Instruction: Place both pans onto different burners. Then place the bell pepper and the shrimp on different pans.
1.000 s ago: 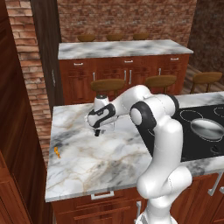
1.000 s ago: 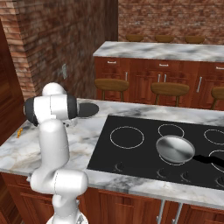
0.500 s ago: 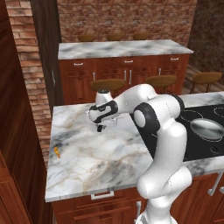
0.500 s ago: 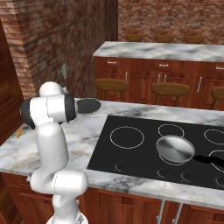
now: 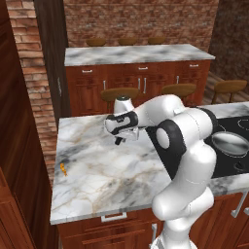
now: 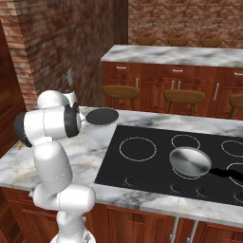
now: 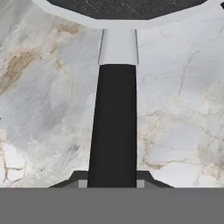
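Observation:
The black pan (image 6: 102,116) is held just above the marble counter (image 5: 112,175), left of the black cooktop (image 6: 142,176). Its long black handle (image 7: 113,127) runs straight between my fingertips. My gripper (image 7: 110,183) is shut on that handle, low over the counter (image 5: 119,138). The steel pan (image 6: 190,161) sits on a burner in the cooktop's middle, also seen at the right edge of the left base view (image 5: 228,144). An empty burner ring (image 6: 137,148) lies between the two pans. The tiny orange shrimp (image 5: 63,168) lies near the counter's left edge. The bell pepper is out of view.
Brown bar stools (image 6: 121,91) stand behind the island, with a second marble counter (image 5: 136,53) beyond them. A brick wall (image 5: 34,63) rises at the left. The counter's front edge (image 5: 97,211) is close to my base.
The jaws have closed onto the black pan's handle. The hand has shifted only slightly over the counter, and the black pan has moved with it; the steel pan stays where it was.

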